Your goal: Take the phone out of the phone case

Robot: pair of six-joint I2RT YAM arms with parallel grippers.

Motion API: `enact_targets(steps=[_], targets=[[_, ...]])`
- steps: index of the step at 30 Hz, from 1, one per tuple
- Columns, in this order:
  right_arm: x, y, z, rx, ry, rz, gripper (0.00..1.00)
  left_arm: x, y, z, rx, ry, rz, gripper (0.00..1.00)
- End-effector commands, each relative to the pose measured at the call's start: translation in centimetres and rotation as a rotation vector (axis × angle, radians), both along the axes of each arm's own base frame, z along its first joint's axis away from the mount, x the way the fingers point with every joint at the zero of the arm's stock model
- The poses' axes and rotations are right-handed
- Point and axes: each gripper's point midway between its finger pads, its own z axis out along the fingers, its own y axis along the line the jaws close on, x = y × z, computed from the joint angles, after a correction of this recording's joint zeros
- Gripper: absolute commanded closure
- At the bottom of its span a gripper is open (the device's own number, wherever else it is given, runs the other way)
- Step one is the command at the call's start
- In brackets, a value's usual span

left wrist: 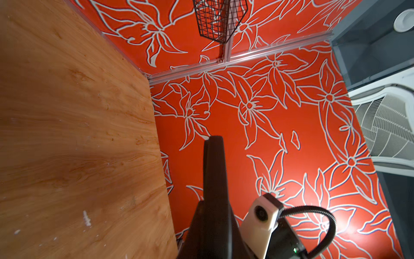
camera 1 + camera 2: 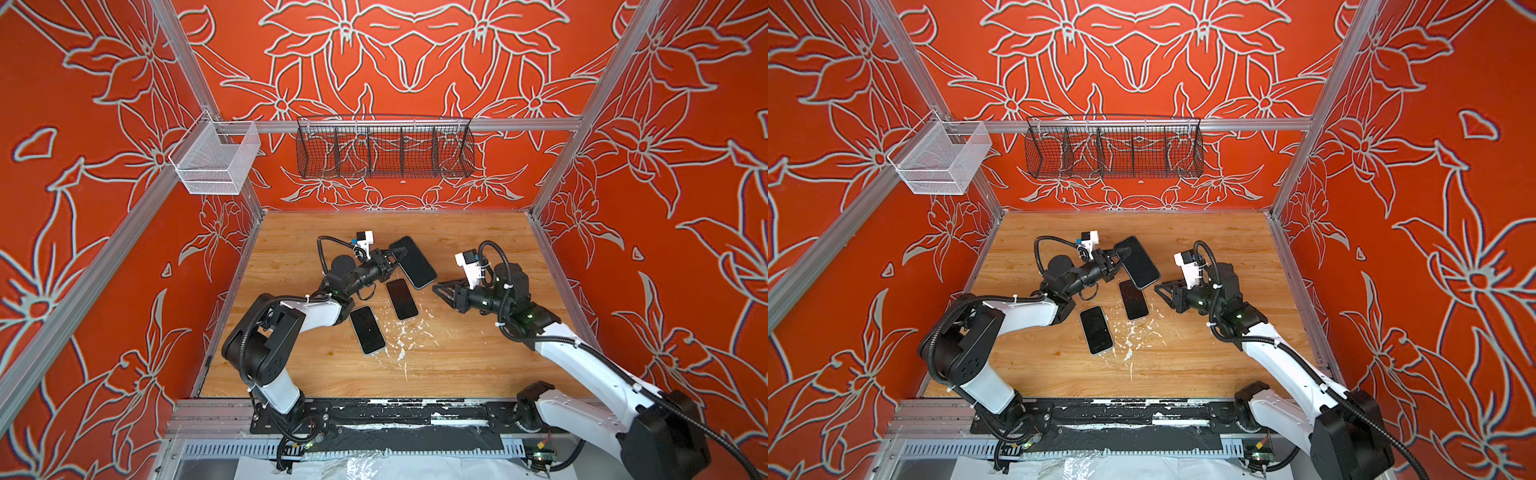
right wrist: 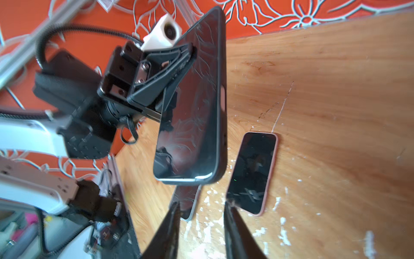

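Observation:
A large phone [image 2: 413, 262] [image 2: 1138, 262] with a black screen sits in a dark phone case [image 3: 221, 94] and hangs tilted above the wooden table [image 2: 478, 353]. My left gripper [image 2: 392, 258] [image 2: 1116, 255] [image 3: 190, 56] is shut on one long edge of it. In the left wrist view the case [image 1: 214, 168] shows edge-on between the shut fingers. My right gripper [image 2: 436, 289] [image 2: 1158, 289] [image 3: 202, 205] hovers just right of the phone's near end, open, with nothing between its fingers.
Two more phones lie screen-up on the table: a pink-edged one [image 2: 402, 299] [image 3: 253, 172] and a silver-edged one [image 2: 368, 330] [image 3: 187, 201]. White flecks [image 2: 401, 336] dot the wood near them. A black wire basket [image 2: 384, 147] hangs on the back rail and a white mesh basket [image 2: 216, 160] on the left rail.

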Motion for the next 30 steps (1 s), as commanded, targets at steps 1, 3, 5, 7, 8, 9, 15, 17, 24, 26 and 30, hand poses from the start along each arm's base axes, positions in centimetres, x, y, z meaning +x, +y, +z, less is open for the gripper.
enact_targets(steps=[1,3,5,7,8,9,15,17,24,26,30], targets=[[-0.9,0.4,-0.4,-0.068,0.009,0.113,0.54,-0.4,0.5,3.0,0.072,-0.158,-0.064,1.0],[-0.8,0.7,-0.4,-0.094,0.013,0.147,0.49,0.1,1.0,2.9,0.114,-0.184,-0.078,1.0],[-0.6,0.9,-0.4,-0.11,0.019,0.167,0.44,0.6,1.3,2.9,0.148,-0.214,-0.096,1.0],[-0.3,1.2,0.1,-0.103,0.011,0.186,0.37,1.1,1.4,2.9,0.185,-0.237,-0.121,1.0],[-0.2,1.4,0.3,-0.103,0.01,0.199,0.34,1.4,1.4,2.7,0.21,-0.25,-0.134,1.0],[-0.1,1.5,0.4,-0.11,0.01,0.207,0.3,1.7,1.4,2.6,0.236,-0.263,-0.145,1.0],[1.0,1.5,-0.1,-0.21,0.005,0.247,0.02,2.9,0.8,1.9,0.377,-0.33,-0.201,1.0],[1.1,1.7,-0.4,-0.234,0.005,0.285,0.03,3.1,0.5,1.8,0.4,-0.358,-0.226,1.0],[0.8,2.5,-2.0,-0.23,0.039,0.38,0.09,3.9,-0.6,1.1,0.422,-0.427,-0.324,1.0],[0.7,2.4,-2.6,-0.239,0.049,0.386,0.11,4.2,-0.8,1.0,0.426,-0.438,-0.339,1.0],[0.9,2.3,-3.7,-0.265,0.071,0.387,0.13,4.7,-1.2,0.9,0.425,-0.46,-0.362,1.0]])
